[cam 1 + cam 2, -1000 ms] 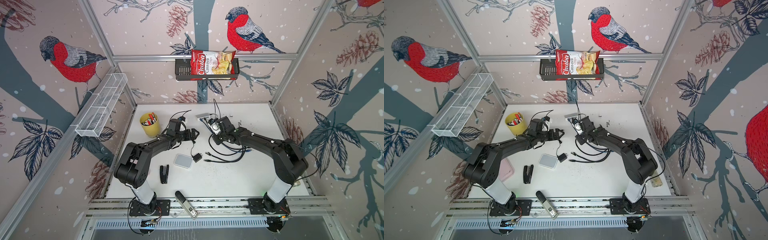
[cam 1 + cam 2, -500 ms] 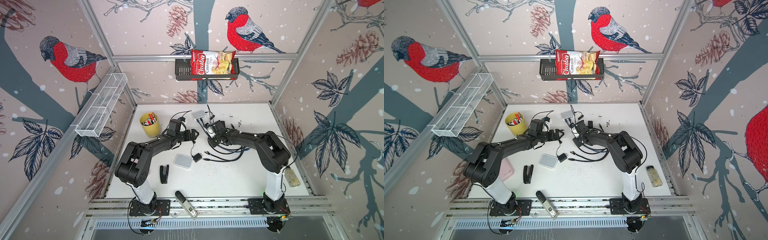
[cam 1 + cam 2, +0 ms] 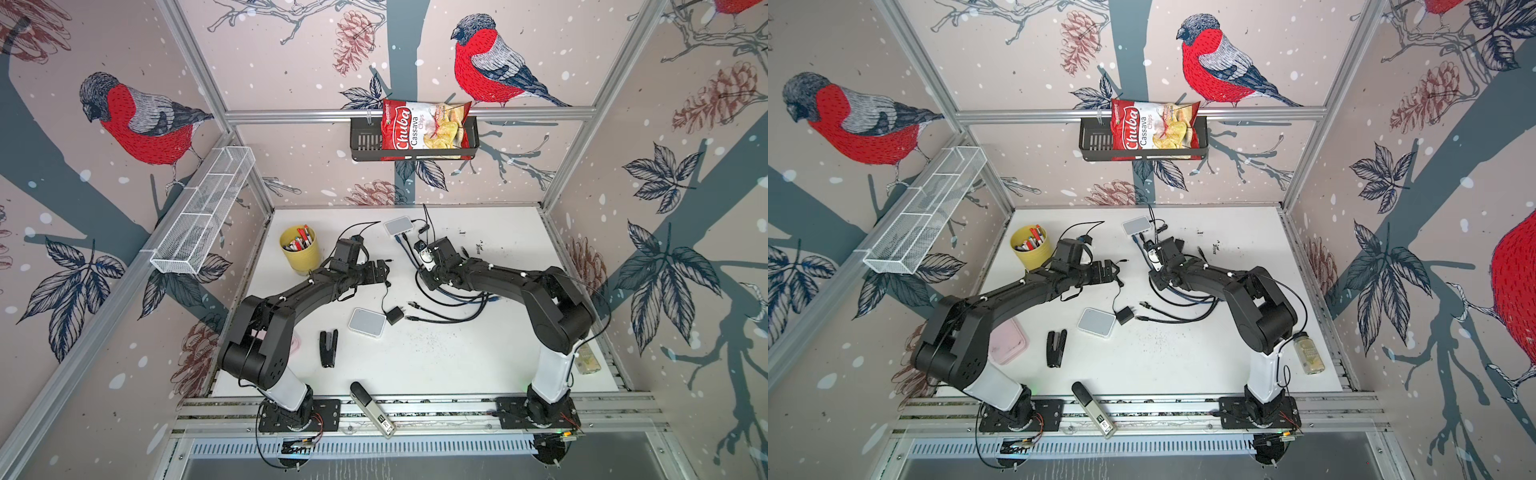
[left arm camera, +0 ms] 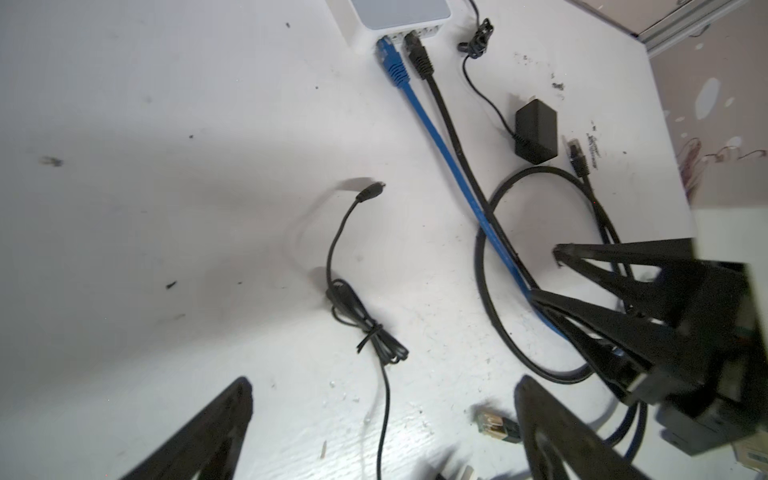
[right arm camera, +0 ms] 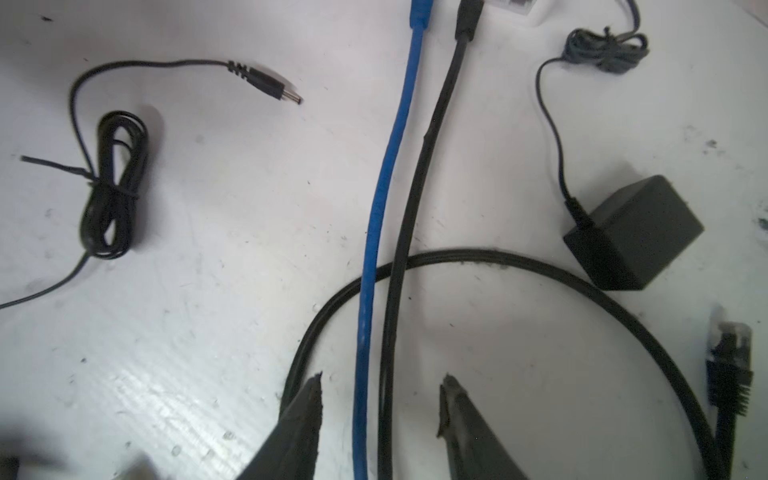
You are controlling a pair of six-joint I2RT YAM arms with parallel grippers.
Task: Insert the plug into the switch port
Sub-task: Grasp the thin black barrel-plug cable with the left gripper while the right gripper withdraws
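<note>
The right gripper [image 5: 380, 386] is standing partly open. Its two fingers [image 5: 305, 415] are apart, and the blue cable [image 5: 386, 187] and the black cable [image 5: 419, 187] are running side by side through the gap between them. As far as I can see, the fingers are not pressing on either cable.

Away from the fingertips, these two cables are ending at the switch [image 4: 399, 12], a small white box with a grey top. The blue plug [image 4: 390, 58] and the black plug [image 4: 417, 56] are sitting next to each other in its ports. In both top views the switch is lying near the back edge of the white table [image 3: 457, 365], about in the middle.

A loop of another black cable [image 5: 582, 282] is crossing the two cables just in front of the fingers. Its loose network plug [image 5: 731, 361] is lying free on the table, near the black power adapter [image 5: 636, 232].

The left gripper [image 4: 384, 384] is spreading its fingers wide and is holding nothing. A thin black cord [image 4: 384, 399] is passing between them, and its barrel connector [image 4: 370, 191] is lying free on the table.

Nearer the front, a second switch [image 3: 366, 322] and a black stapler [image 3: 328, 347] are lying on the table. A yellow cup [image 3: 300, 249] with pens is standing at the left.
</note>
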